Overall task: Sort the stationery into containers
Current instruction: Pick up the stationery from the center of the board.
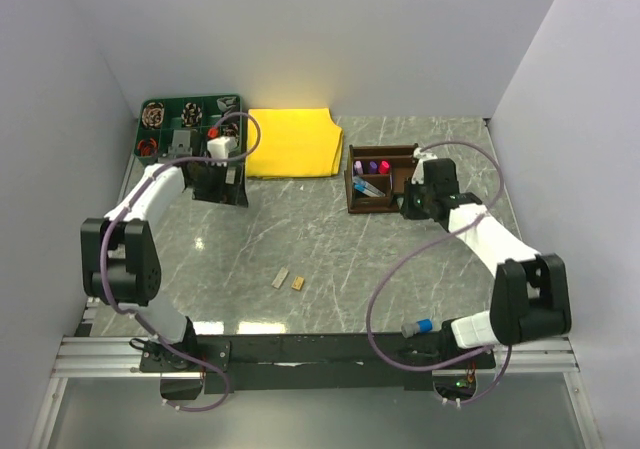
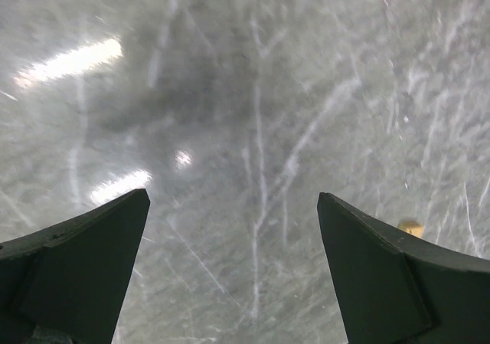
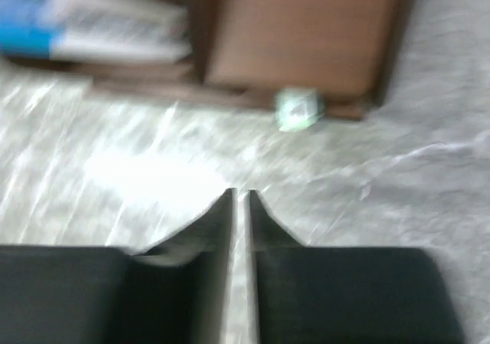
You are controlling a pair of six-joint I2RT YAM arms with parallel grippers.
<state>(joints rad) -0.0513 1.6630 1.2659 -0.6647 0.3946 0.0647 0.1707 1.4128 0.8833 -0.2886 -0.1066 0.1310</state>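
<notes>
Organiser [image 1: 383, 150]: one, far right.
Marker pens [image 1: 372, 167]: six. Three stand upright in the organiser, two lying pens are in it, and one loose pen [image 1: 417, 325] is at near right.
Tan blocks [image 1: 281, 279]: two, centre.
Green block [image 3: 297, 109]: one.
Yellow cloth [image 1: 290, 141]: one.
Green tray [image 1: 200, 99]: one, far left. Coiled items [image 1: 153, 115] are inside, count unclear.

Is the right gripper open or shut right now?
Shut. In its wrist view the right gripper has both jaws almost touching, with only a thin slit between them and nothing held.
</notes>
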